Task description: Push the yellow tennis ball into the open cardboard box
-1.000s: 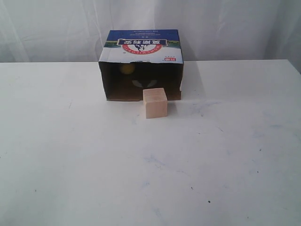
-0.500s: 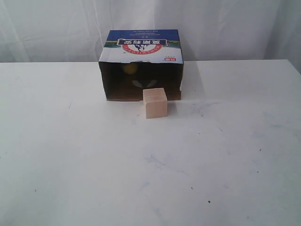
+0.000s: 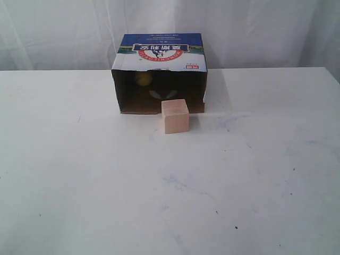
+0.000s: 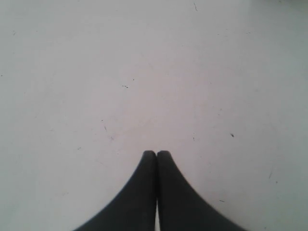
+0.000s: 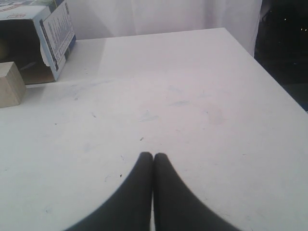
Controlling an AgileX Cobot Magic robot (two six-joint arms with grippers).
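Note:
The yellow tennis ball (image 3: 143, 78) lies deep inside the open cardboard box (image 3: 159, 50), dim in the dark interior near its left back. The box stands at the back middle of the white table, its opening facing the front; its corner (image 5: 53, 29) shows in the right wrist view. Neither gripper appears in the exterior view. My left gripper (image 4: 157, 153) is shut over bare table with nothing between its fingers. My right gripper (image 5: 153, 155) is also shut and empty, well away from the box.
A pale wooden cube (image 3: 176, 116) stands right in front of the box opening, toward its right half, and appears in the right wrist view as the cube (image 5: 9, 85). The white table (image 3: 170, 186) ends at the right edge (image 5: 269, 72). A white curtain hangs behind.
The ball inside the box shifted slightly, first a bit right, then back left. Nothing else has moved.

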